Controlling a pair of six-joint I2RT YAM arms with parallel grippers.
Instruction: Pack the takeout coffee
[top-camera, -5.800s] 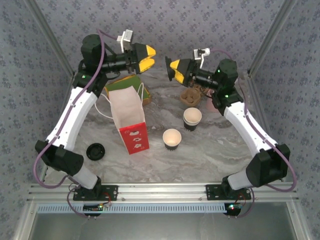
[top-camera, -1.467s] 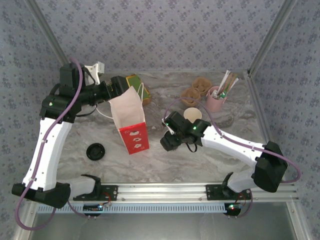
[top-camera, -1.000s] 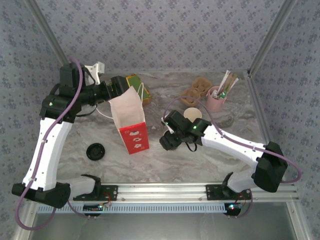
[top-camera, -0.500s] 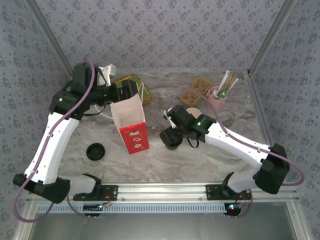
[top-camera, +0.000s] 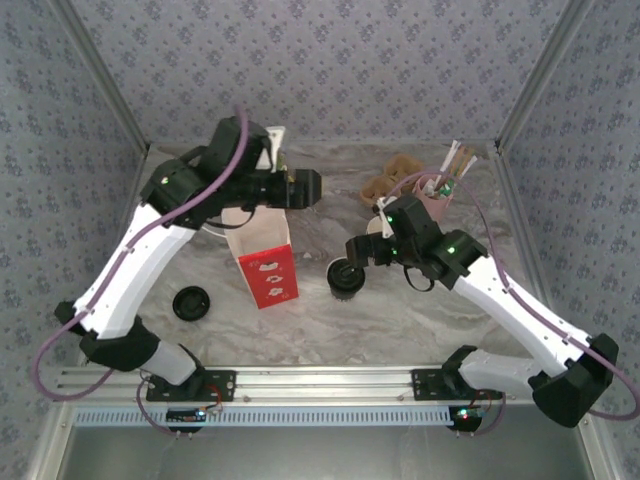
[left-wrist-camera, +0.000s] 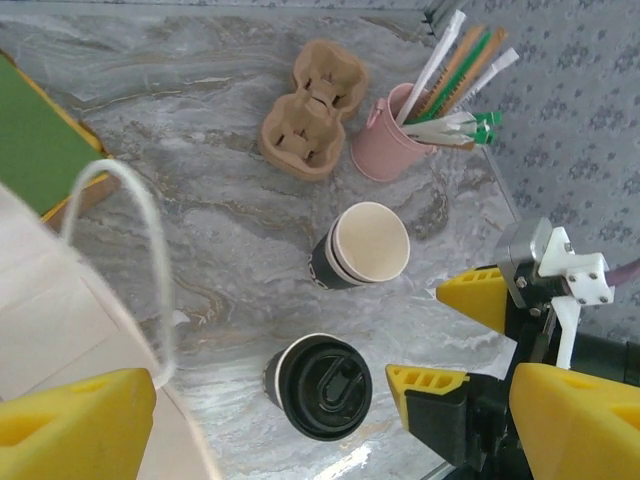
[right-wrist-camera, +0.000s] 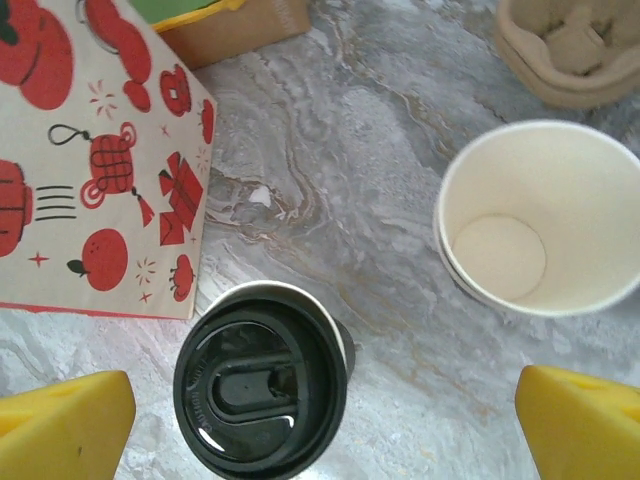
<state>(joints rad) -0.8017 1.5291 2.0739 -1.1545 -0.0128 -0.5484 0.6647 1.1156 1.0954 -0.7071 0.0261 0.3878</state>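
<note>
**Lidded takeout coffee on the table, both grippers open and empty**

Takeout coffee (top-camera: 345, 278), upright on the marbled table (top-camera: 400, 310), black lid on, free of any grip. Just to its left, apart from it: tall red-and-white paper bag (top-camera: 262, 255), upright, mouth open. Behind the coffee, near but not touching: stack of empty paper cups (left-wrist-camera: 365, 245). Farther back: cardboard cup carrier (left-wrist-camera: 312, 110) and, beside it, pink cup of sticks and straws (left-wrist-camera: 385, 150). Left of the bag, well apart: loose black lid (top-camera: 191, 302).

Right gripper (left-wrist-camera: 455, 340): just to the right of the coffee and above table level, yellow fingers spread wide, nothing between them but air. Right arm: stretched from its base at lower right diagonally toward the centre, wrist bent down and leftward at the coffee.

Left gripper (top-camera: 305, 188): raised over the bag's back edge, pointing right, fingers (left-wrist-camera: 75, 420) far apart, nothing held. Left arm: elbow low at the left, forearm climbing toward the back, wrist level.
</note>
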